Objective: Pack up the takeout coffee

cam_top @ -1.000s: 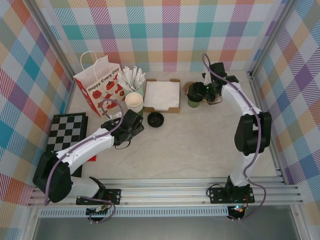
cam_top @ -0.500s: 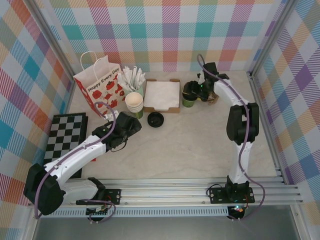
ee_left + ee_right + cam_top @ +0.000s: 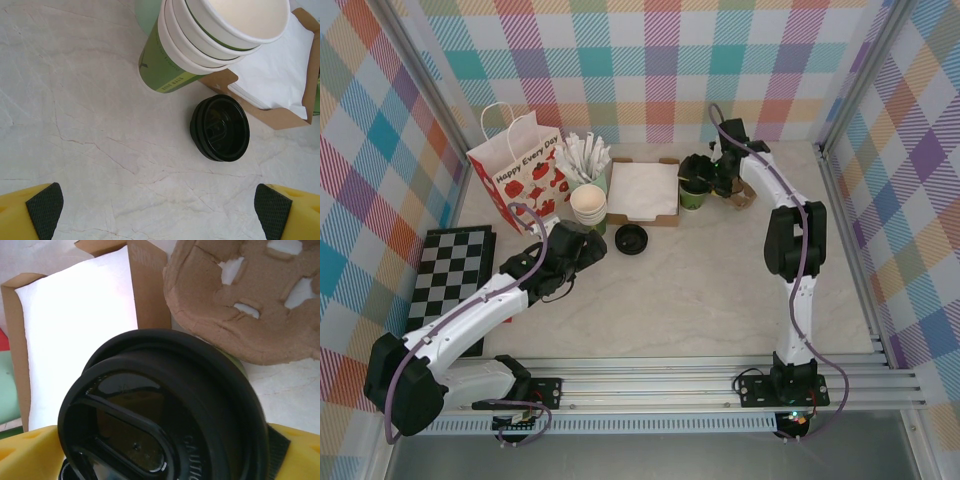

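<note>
Coffee (image 3: 694, 193), lid on, sits just beside the napkin box (image 3: 645, 190) and well apart from the paper bag (image 3: 520, 172), so the packing is all still to do. The right gripper (image 3: 160, 455) straddles the cup; whether its fingers press it, I cannot tell. The left gripper (image 3: 160, 210) hangs wide open above a loose lid (image 3: 220, 127), holding nothing.

Lighting: bright, even, diffuse from overhead, with soft, short shadows on the pale counter (image 3: 700, 290). Right wrist view: stack of napkins (image 3: 75, 335) overexposed to blank white; takeout coffee (image 3: 165, 410) very near, its lid slightly soft with small specular glints. Left wrist view: sharp; loose black lid (image 3: 220, 128) faintly sheened.
</note>
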`<state>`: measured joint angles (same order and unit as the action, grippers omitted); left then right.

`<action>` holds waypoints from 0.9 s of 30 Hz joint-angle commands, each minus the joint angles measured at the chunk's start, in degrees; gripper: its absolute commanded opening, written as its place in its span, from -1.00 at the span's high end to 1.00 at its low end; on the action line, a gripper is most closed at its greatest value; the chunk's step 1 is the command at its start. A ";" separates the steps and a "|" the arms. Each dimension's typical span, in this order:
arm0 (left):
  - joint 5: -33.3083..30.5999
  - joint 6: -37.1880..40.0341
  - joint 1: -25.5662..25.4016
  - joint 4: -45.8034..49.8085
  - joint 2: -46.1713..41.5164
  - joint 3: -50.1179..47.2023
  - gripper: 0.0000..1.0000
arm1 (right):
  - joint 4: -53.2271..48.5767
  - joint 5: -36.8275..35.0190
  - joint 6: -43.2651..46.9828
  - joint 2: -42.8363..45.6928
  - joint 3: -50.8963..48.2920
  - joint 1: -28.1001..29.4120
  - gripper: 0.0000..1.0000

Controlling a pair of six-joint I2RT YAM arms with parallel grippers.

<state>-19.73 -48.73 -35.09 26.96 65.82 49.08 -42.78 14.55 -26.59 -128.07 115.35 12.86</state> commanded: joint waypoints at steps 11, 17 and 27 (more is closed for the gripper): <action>-4.34 -2.22 0.72 2.98 -2.29 -0.72 -1.00 | 0.76 0.20 -1.40 12.41 -5.28 -3.84 -1.00; -6.94 -5.55 1.25 6.72 -3.21 -1.07 -1.00 | 11.14 -1.25 -10.15 16.93 -19.57 -12.77 -1.00; -9.24 -9.49 2.87 7.48 -6.30 -3.00 -1.00 | 4.02 -1.24 0.21 5.82 -13.78 -16.98 -0.38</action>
<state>-26.57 -56.23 -33.26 32.99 61.01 46.61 -36.45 10.26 -29.54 -118.93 97.65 -5.13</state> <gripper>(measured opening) 0.999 0.703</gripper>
